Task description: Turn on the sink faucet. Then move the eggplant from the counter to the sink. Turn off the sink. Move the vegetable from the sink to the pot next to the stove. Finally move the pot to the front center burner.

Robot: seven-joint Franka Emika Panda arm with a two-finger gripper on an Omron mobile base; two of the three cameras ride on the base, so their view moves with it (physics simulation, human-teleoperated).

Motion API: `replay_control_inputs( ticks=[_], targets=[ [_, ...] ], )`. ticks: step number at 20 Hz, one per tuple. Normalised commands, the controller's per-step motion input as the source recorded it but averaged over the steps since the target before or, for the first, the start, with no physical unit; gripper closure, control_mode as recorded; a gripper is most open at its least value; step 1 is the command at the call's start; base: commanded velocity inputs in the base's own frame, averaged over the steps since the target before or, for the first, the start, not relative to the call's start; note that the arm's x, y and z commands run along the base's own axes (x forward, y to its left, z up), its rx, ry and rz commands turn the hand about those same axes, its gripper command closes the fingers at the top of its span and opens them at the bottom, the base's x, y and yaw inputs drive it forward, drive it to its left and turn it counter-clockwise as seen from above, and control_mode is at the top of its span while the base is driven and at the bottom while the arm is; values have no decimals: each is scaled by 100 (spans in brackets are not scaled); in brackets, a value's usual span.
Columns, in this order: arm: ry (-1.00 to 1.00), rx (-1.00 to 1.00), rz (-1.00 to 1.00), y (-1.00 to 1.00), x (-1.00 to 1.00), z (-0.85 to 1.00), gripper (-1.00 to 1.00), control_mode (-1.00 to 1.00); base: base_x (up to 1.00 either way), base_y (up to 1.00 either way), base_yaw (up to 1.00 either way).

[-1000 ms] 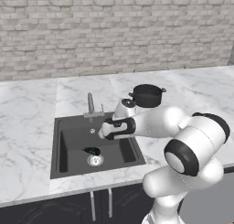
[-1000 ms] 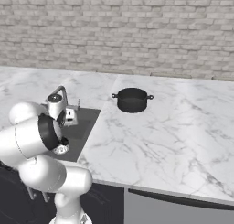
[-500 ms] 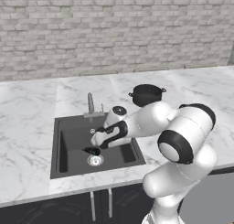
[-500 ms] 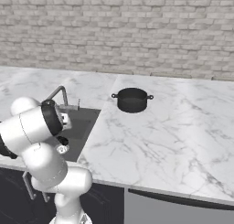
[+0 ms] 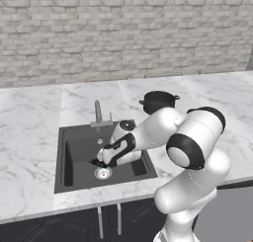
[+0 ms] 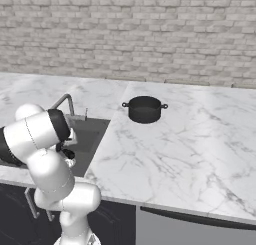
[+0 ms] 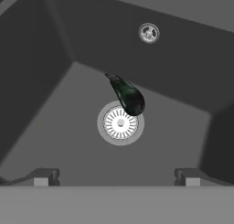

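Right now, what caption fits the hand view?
Open pincer above the eggplant lying beside the drain in the sink.

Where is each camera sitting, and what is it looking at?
Left base view: behind the arm's left, looking down at the sink; the white arm reaches in, gripper low over the drain.
Right base view: behind its right, facing the counter and black pot; arm at lower left.
Hand view: looking into the basin at the eggplant; open fingertips at the bottom.
Both base views share the faucet.
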Motion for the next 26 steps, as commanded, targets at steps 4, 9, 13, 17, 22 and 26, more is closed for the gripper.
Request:
replay_control_inputs(
  ticks=[4,9,13,17,22,26],
  targets=[
    [-3,0,0,0,3,-15,-100,-100,0,0,0],
    [-3,0,0,2,12,-21,-100,-100,0,0,0],
    [-3,0,0,6,13,-21,-100,-100,0,0,0],
    [-1,0,0,10,9,-17,-100,-100,0,0,0],
    [-1,0,0,21,7,-17,-100,-100,0,0,0],
    [0,0,-1,21,14,-8,-100,-100,0,0,0]
  ],
)
